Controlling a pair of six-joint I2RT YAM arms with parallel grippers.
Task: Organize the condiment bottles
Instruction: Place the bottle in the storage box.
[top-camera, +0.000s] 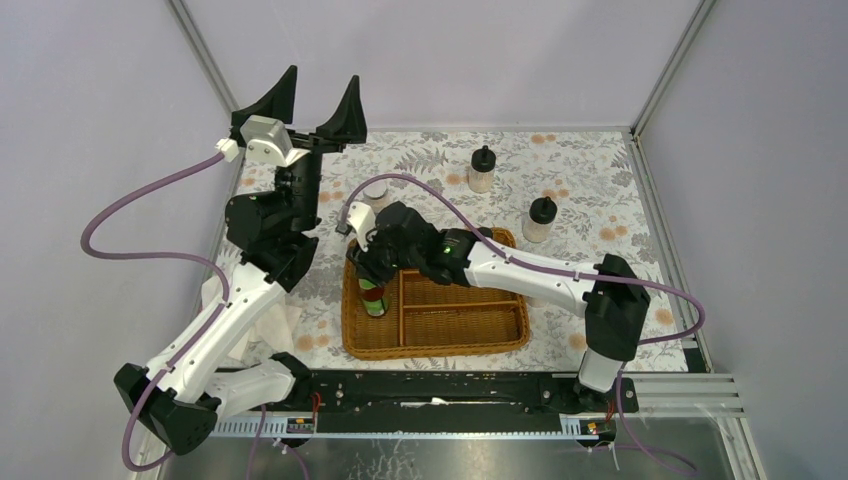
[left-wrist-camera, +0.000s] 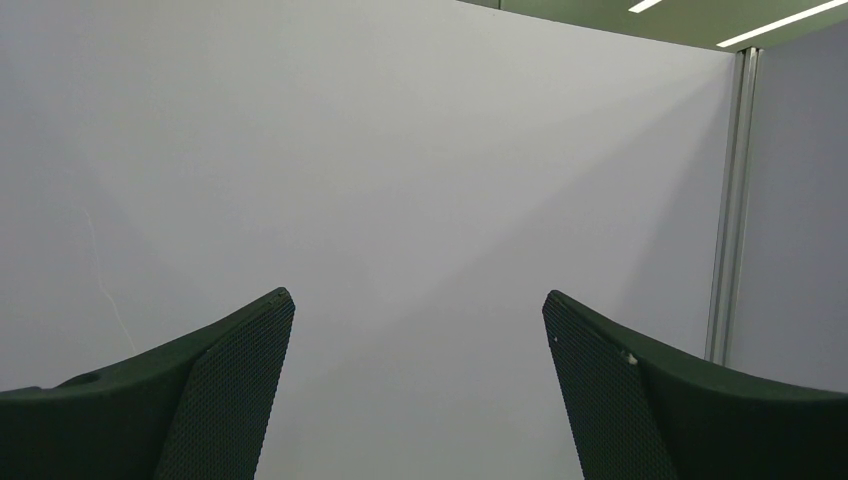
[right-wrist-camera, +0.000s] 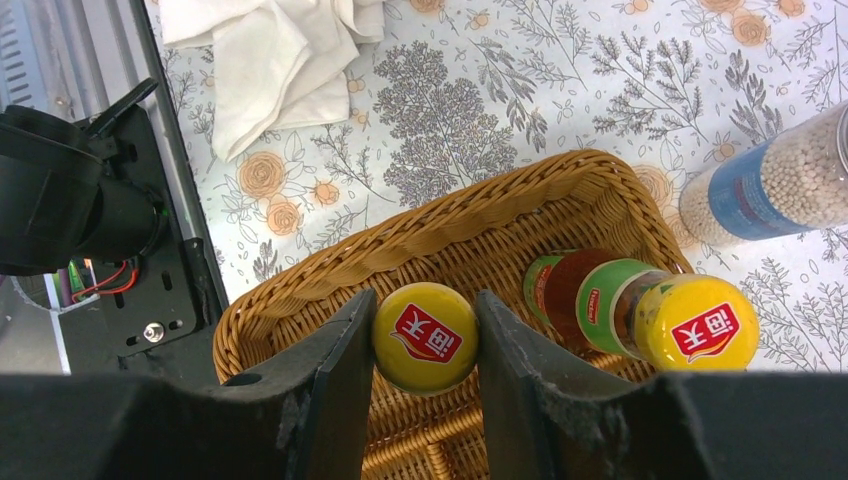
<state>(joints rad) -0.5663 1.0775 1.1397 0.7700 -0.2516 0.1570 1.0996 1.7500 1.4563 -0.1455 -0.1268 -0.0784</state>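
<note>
My right gripper is shut on the yellow cap of a red-green bottle and holds it upright in the left compartment of the wicker basket. A second yellow-capped bottle stands beside it in the basket. A blue-white shaker stands on the cloth just behind the basket; its silver lid shows in the top view. Two cream jars with black knobbed lids stand at the back right. My left gripper is open, empty, raised high and facing the wall. A black cap shows at the basket's back edge, partly hidden by my right arm.
A crumpled white cloth lies left of the basket, under the left arm; it also shows in the right wrist view. Grey walls with metal posts enclose the floral table cover. The black base rail runs along the near edge.
</note>
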